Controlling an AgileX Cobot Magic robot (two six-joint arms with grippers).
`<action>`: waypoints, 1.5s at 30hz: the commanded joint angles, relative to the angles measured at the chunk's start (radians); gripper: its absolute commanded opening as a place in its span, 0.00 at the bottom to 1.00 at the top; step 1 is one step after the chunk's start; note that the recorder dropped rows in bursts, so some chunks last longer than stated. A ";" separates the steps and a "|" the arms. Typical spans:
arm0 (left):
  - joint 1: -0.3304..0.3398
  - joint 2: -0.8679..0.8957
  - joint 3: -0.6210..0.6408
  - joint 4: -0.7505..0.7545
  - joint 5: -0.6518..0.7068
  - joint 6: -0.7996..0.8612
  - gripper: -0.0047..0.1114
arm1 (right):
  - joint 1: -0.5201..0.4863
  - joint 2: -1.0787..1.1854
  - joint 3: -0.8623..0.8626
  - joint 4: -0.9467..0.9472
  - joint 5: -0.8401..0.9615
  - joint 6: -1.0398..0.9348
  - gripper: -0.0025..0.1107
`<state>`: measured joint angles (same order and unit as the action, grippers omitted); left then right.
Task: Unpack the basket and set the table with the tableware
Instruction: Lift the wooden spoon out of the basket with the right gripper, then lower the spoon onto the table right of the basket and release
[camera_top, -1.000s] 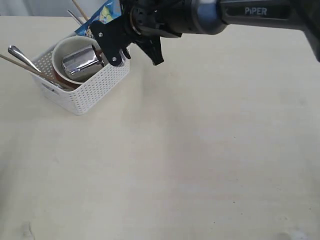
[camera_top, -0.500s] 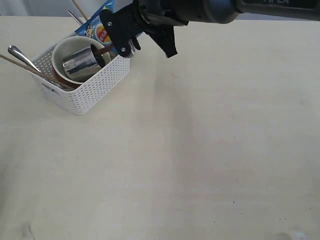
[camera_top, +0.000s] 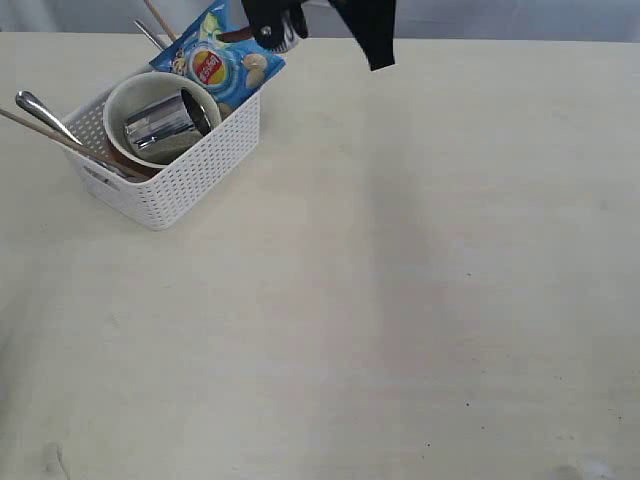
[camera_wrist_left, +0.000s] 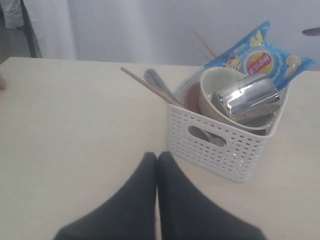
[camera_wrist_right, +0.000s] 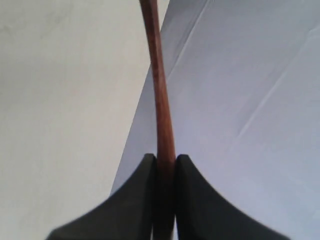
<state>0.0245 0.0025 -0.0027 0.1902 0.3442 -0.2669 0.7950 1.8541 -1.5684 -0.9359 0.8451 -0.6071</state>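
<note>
1. The right gripper (camera_wrist_right: 164, 161) is clamped narrow on the slim handle of the dark red wooden spoon (camera_wrist_right: 159, 90), which runs straight out between its jaws. In the exterior view this gripper sits at the top edge, just beyond the white perforated plastic basket (camera_top: 185, 175).
2. The left gripper (camera_wrist_left: 157, 165) has its 2 fingers pressed together with nothing between them. It is well above the pale cream wood-look table (camera_top: 420, 300), near the basket's handle-slot side.
3. The basket holds a cream bowl (camera_top: 125, 95) with a shiny steel cup (camera_top: 160, 120) lying on its side inside it. Wooden chopsticks (camera_top: 40, 130) and a steel utensil handle (camera_top: 40, 110) lean out, and a blue chip bag (camera_top: 215, 65) stands at the far corner.
4. Judging by this, the step in hand is unpacking the spoon, and most of the task lies ahead.
5. The next move calls for carrying the spoon over bare tabletop well apart from the basket, lowering it flat and then opening the jaws.
</note>
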 joint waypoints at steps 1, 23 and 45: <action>-0.004 -0.003 0.003 -0.003 -0.005 0.001 0.04 | 0.037 -0.048 0.015 -0.002 0.139 -0.028 0.02; -0.004 -0.003 0.003 -0.003 -0.005 0.001 0.04 | -0.272 -0.212 0.551 -0.448 -1.306 -0.252 0.02; -0.004 -0.003 0.003 -0.003 -0.005 0.001 0.04 | -0.827 -0.212 0.953 -0.774 -1.881 -0.392 0.02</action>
<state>0.0245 0.0025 -0.0027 0.1902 0.3442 -0.2669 -0.0246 1.6441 -0.6392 -1.6798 -1.0203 -0.9601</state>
